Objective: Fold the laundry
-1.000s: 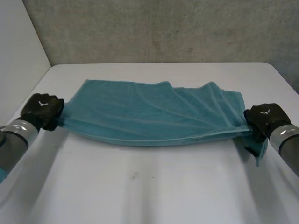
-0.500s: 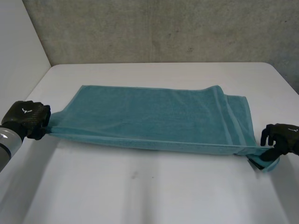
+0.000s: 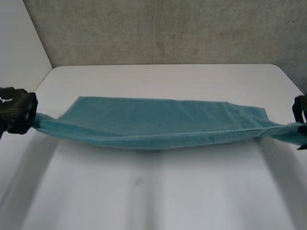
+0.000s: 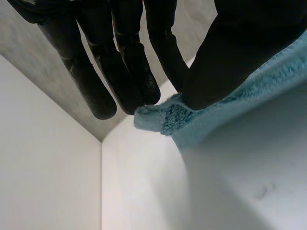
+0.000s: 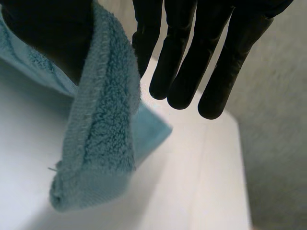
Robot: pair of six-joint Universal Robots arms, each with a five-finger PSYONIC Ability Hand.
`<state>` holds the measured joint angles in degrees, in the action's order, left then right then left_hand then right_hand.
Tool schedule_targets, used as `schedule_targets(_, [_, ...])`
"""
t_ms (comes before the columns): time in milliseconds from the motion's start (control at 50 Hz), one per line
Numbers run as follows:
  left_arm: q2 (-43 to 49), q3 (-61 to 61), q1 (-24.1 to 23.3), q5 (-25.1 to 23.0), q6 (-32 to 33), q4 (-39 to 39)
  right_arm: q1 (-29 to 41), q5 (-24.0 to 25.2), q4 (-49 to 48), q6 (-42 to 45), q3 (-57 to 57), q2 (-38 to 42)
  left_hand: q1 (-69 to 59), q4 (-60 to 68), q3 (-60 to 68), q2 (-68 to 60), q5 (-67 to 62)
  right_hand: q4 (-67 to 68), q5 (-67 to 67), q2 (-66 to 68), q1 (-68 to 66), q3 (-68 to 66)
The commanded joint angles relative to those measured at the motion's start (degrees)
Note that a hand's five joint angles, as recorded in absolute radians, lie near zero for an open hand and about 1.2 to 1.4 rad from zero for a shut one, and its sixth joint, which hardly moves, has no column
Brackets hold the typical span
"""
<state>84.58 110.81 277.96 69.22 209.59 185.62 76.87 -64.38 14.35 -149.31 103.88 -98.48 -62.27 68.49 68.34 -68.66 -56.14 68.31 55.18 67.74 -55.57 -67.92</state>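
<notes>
A teal towel point(image 3: 158, 124) hangs stretched across the white table point(image 3: 158, 191), held at both short ends by the robot's two black hands. In the head view it forms a long band running from 9 o'clock to 3 o'clock. Its far edge is close to straight and its near edge dips lowest around the middle, with a faint grey shadow beneath. Whether that low point touches the table cannot be told.

The left hand point(image 3: 17, 110) holds the 9 o'clock end, where the cloth bunches into a narrow neck. The right hand point(image 3: 300, 109) holds the 3 o'clock end, which is gathered the same way. A grey concrete wall point(image 3: 168, 33) stands at 12 o'clock beyond the table.

The wrist views show each hold from close by (the head view gives little of the fingers). In the left wrist view, the left hand point(image 4: 230, 52) presses its thumb against its straight fingers point(image 4: 124, 62). A fluffy corner of the towel point(image 4: 163, 117) is pinched between them and pokes out just past the thumb tip. In the right wrist view, the right hand point(image 5: 182, 57) keeps its fingers straight, with the thumb point(image 5: 48, 33) opposite. The towel point(image 5: 103, 129) is caught between thumb and nearest finger, and its thick looped edge drapes down over the thumb toward the table point(image 5: 192, 191).
</notes>
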Motion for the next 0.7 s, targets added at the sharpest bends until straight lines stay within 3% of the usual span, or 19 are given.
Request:
schedule_targets(20, [-2.76, -0.15, -1.19, -2.33, -1.3, -1.31, 0.47, 1.1, 5.77, 2.79, -4.39, 0.2, -17.73, 11.51, 11.66, -11.34, -13.86, 11.69, 14.82, 12.26, -24.43, -12.08])
schedule_targets(80, [-0.91, -0.41, -1.54, -2.24, -1.03, -1.14, 1.0, 0.66, 5.51, 4.03, -4.48, 3.56, -17.73, 11.51, 11.66, -11.34, -13.86, 11.69, 14.82, 12.26, -24.43, -12.08])
schedule_targets(120, [7.74, -2.51, -2.77, -1.63, -0.5, -0.44, 3.53, -0.65, 5.68, 7.35, -6.31, 11.87, -17.73, 11.51, 11.66, -11.34, -13.86, 11.69, 14.82, 12.26, -24.43, -12.08])
schedule_targets(140, [7.79, -2.52, -2.77, -1.63, -0.5, -0.43, 3.55, -0.66, 5.69, 7.37, -6.33, 11.9, -17.73, 11.51, 11.66, -11.34, -13.86, 11.69, 14.82, 12.26, -24.43, -12.08])
schedule_targets(240, [22.61, -11.37, -7.24, 1.52, -0.06, 0.27, 8.73, -8.37, 5.78, 8.42, -14.04, 26.29, -17.73, 11.51, 11.66, -11.34, -13.86, 11.69, 14.82, 12.26, -24.43, -12.08])
schedule_targets(300, [25.28, -13.86, -8.22, 2.5, -0.06, 0.27, 10.05, -12.07, 5.69, 8.16, -18.08, 31.31, -17.73, 11.51, 11.66, -11.34, -13.86, 11.69, 14.82, 12.26, -24.43, -12.08])
schedule_targets(400, [32.65, -22.55, -10.5, 4.79, -0.06, 0.45, 12.77, -13.84, 3.24, 6.33, -20.91, 34.14, -17.73, 11.51, 11.66, -11.34, -13.86, 11.69, 14.82, 12.26, -24.43, -12.08])
schedule_targets(540, [34.69, -24.15, -10.86, 4.7, -0.06, 0.62, 13.48, -14.02, -1.34, 0.96, -20.65, 34.58, -17.73, 11.51, 11.66, -11.34, -13.86, 11.69, 14.82, 12.26, -24.43, -12.08])
schedule_targets(560, [34.51, -23.8, -10.86, 4.61, -0.06, 0.54, 13.48, -13.93, -1.78, 0.43, -20.3, 34.58, -5.59, -0.63, -0.48, 0.79, -1.73, 11.69, 14.82, 12.26, -24.43, -12.08])
schedule_targets(580, [34.51, -23.79, -10.86, 4.61, -0.06, 0.53, 13.48, -13.93, -1.79, 0.42, -20.3, 34.58, -5.47, -0.75, -0.6, 0.91, -1.61, 11.69, 14.82, 12.26, -24.43, -12.08])
schedule_targets(600, [34.16, -23.18, -10.95, 4.61, -0.06, 0.36, 13.39, -13.93, -2.05, 0.34, -19.95, 34.67, 10.68, -16.9, -16.75, 17.07, 14.55, 11.69, 14.82, 12.26, -24.43, -12.08])
schedule_targets(620, [33.46, -22.22, -10.95, 4.52, -0.06, 0.45, 13.13, -13.93, -2.31, 0.34, -19.6, 34.67, 15.84, -22.06, -21.91, 22.23, 19.71, 11.69, 14.82, 12.26, -24.43, -12.08])
schedule_targets(700, [30.92, -20.11, -10.77, 4.09, -0.06, 0.53, 13.04, -13.93, -2.93, 0.51, -19.07, 34.58, 22.57, -28.8, -28.64, 28.96, 26.44, 11.69, 14.82, 12.26, -24.43, -12.08])
